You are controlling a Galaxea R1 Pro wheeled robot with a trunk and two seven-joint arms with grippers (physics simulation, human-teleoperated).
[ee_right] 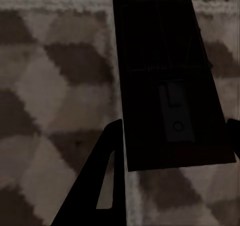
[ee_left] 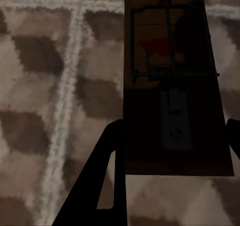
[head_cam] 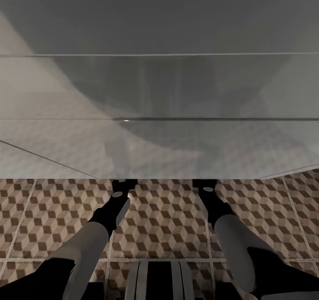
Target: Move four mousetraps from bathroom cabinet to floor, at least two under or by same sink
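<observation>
From the head, we reach both arms under a grey overhang above the tiled floor (head_cam: 168, 220). Left wrist: our left pincer (ee_left: 172, 136) grips a mousetrap (ee_left: 175, 86). Right wrist: the right pincer (ee_right: 172, 133) clamps another mousetrap (ee_right: 165, 81). Placing step, we judge; next, lower and release.

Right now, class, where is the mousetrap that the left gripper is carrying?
In the left wrist view, the mousetrap sits between the left gripper's fingers, above the patterned bathroom floor, beside a pale grout line.
</observation>
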